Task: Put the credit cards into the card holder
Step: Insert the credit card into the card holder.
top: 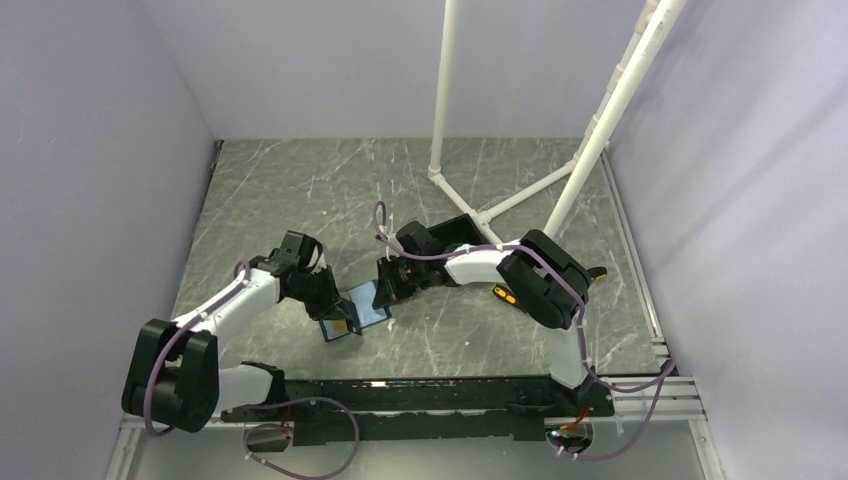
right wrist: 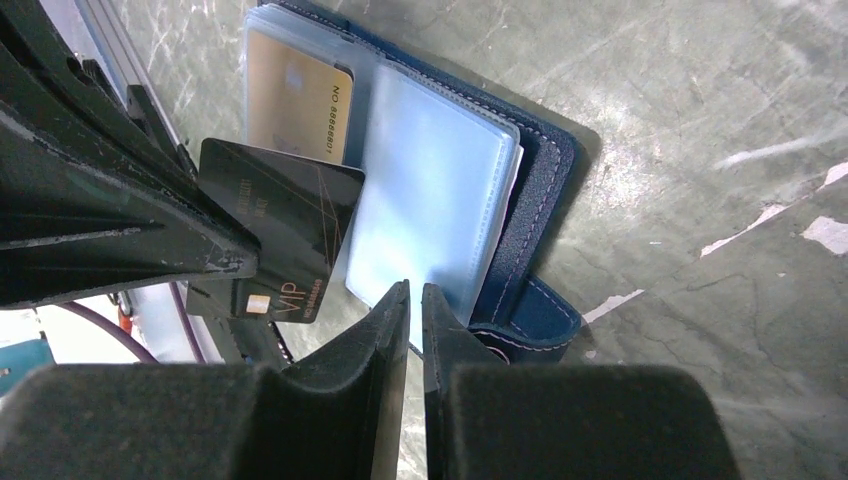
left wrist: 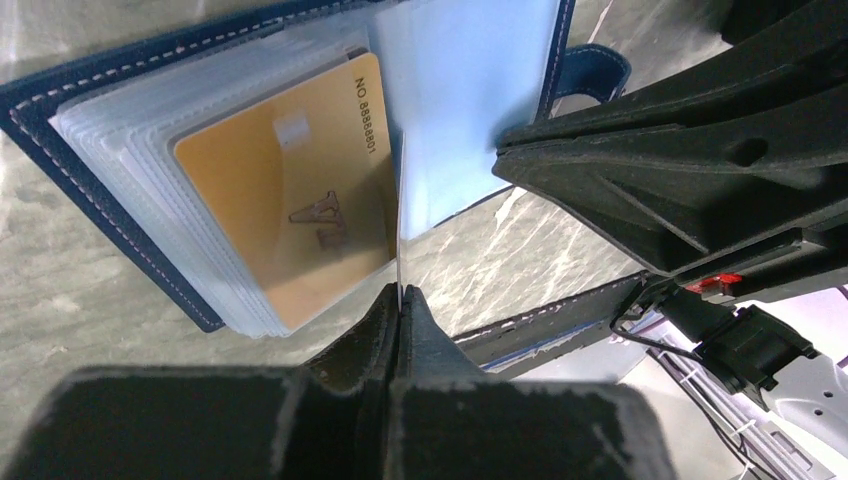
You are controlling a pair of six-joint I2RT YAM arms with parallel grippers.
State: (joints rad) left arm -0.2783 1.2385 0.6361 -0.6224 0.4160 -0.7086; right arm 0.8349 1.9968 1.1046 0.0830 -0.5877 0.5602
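The dark-blue card holder [top: 366,306] lies open on the table between both grippers, and its stack of clear sleeves shows in the left wrist view [left wrist: 150,140]. An orange-gold credit card [left wrist: 285,190] sits in the top sleeve and also shows in the right wrist view [right wrist: 296,96]. My left gripper [left wrist: 401,291] is shut on a thin black credit card marked VIP [right wrist: 277,236], edge-on in its own view, right beside the gold card. My right gripper [right wrist: 415,288] is nearly shut over the pale clear sleeves. No whitish card is in view.
A black open box [top: 463,232] stands behind the right arm. An orange-handled screwdriver [top: 504,294] lies by the right elbow. A white pipe frame [top: 441,120] rises at the back. A black rail [top: 430,395] runs along the near edge.
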